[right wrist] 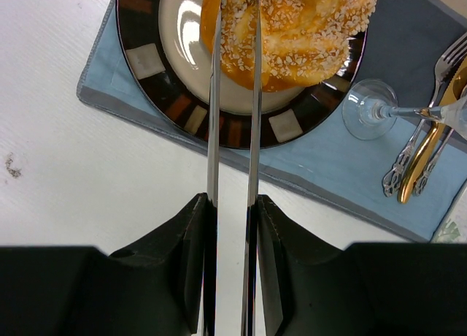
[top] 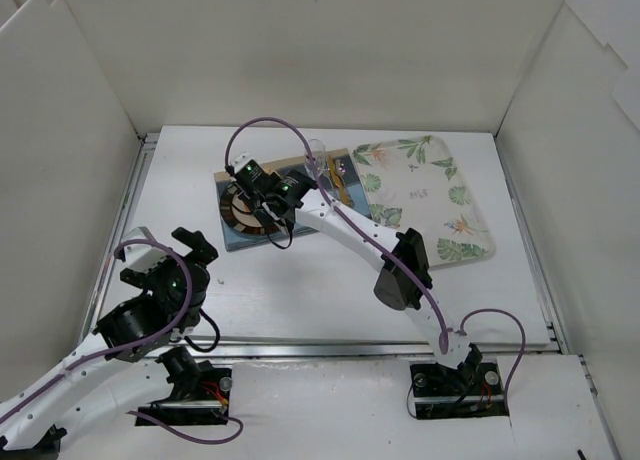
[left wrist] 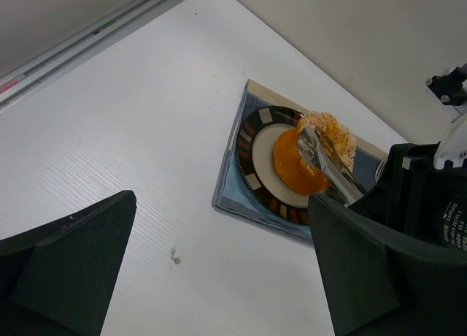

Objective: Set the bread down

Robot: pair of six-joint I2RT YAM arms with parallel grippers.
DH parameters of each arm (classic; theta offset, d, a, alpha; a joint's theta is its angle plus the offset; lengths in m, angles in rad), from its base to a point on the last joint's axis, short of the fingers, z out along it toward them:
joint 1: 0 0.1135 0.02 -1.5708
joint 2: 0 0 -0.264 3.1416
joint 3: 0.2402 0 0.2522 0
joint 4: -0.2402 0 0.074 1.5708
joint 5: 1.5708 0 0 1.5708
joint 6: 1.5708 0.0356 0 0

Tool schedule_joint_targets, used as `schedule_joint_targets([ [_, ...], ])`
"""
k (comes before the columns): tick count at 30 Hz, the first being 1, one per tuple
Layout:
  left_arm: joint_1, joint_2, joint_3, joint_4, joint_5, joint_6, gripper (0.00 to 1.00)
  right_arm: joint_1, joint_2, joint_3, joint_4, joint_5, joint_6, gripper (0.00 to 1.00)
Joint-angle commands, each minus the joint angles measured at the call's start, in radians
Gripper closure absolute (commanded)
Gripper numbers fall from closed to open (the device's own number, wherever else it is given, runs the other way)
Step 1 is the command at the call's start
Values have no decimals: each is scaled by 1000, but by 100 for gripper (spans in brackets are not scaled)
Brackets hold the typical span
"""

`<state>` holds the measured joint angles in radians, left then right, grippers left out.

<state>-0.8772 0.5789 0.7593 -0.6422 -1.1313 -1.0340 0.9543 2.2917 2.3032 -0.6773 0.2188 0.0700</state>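
Note:
The bread (right wrist: 306, 29), a golden-orange bun with a seeded, lumpy top, is over the round plate (right wrist: 179, 36) with its dark striped rim, on the blue placemat (right wrist: 328, 168). My right gripper (right wrist: 232, 201) is shut on metal tongs (right wrist: 213, 131), whose two blades pinch the bun's left part. I cannot tell whether the bun rests on the plate. The left wrist view shows the bread (left wrist: 321, 150), the tongs (left wrist: 325, 161) and the plate (left wrist: 266, 157). My left gripper (left wrist: 222, 204) is open and empty, high over the table, near left of the placemat. In the top view the right gripper (top: 262, 180) hides the bun.
A wine glass (right wrist: 368, 109) stands upright on the placemat right of the plate, beside silver and gold cutlery (right wrist: 423, 146). A leaf-patterned tray (top: 430, 195) sits at the back right. White walls enclose the table on three sides.

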Motion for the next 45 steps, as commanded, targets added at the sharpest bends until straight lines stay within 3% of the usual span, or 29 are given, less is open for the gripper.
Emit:
schedule_joint_targets([
  [1, -5, 19, 41, 16, -36, -15, 0, -6, -29, 39, 56, 11, -4, 100],
  [9, -5, 9, 32, 21, -39, -18, 0, -3, -17, 25, 64, 27, 13, 99],
  [18, -5, 25, 37, 29, -35, -8, 0, 17, -37, 36, 71, 56, 10, 70],
  [19, -5, 25, 37, 30, -36, -5, 0, 17, -40, 38, 71, 59, 8, 61],
  [24, -5, 25, 37, 33, -36, 0, 0, 18, -44, 42, 73, 67, 8, 52],
  [35, -5, 18, 32, 35, -39, -1, 0, 40, -100, 32, 73, 116, -6, 54],
  [45, -5, 2, 29, 33, -38, -6, 0, 50, -242, -108, 90, 154, -1, 56],
])
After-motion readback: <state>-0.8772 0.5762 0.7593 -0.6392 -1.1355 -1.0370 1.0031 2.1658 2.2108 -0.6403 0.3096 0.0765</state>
